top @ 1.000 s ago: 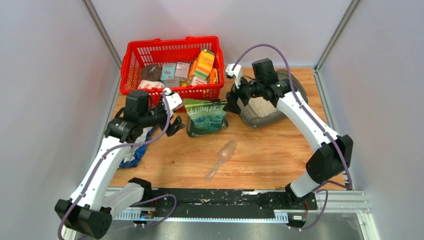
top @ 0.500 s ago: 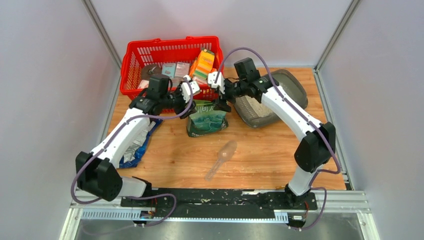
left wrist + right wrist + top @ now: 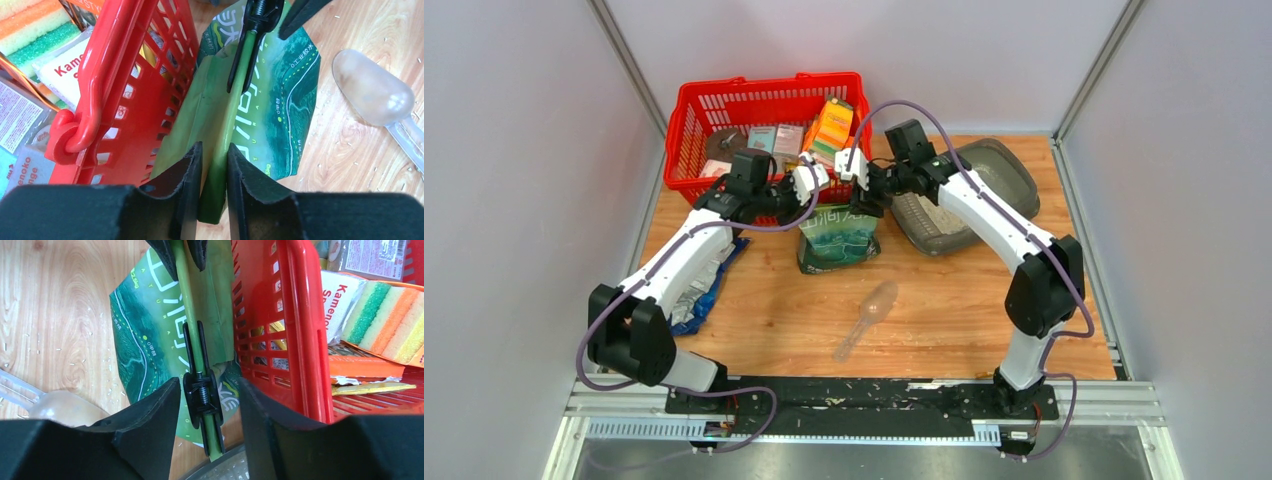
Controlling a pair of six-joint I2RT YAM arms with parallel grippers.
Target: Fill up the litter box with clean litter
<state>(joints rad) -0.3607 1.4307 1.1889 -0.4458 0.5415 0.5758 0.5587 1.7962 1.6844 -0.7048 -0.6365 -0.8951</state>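
Observation:
The dark grey litter box (image 3: 1009,170) sits at the back right with pale clean litter (image 3: 934,213) in its near end. A green pouch (image 3: 839,238) stands against the red basket (image 3: 764,100), its top seam held closed by a black clip (image 3: 202,390). My left gripper (image 3: 214,147) is shut on the pouch's folded top edge, a pad against each side. My right gripper (image 3: 209,385) straddles the clip, open, with a gap on both sides. The box's rim (image 3: 210,467) shows just below the right fingers.
The basket holds sponges (image 3: 385,320) and several packets. A clear plastic scoop (image 3: 869,315) lies on the wooden table in front of the pouch. A blue-silver foil bag (image 3: 696,290) lies at the left under my left arm. Stray granules dot the wood.
Both arms swung inward to the pouch's top. The left jaws closed from wide onto the seam. The right jaws narrowed around the clip.

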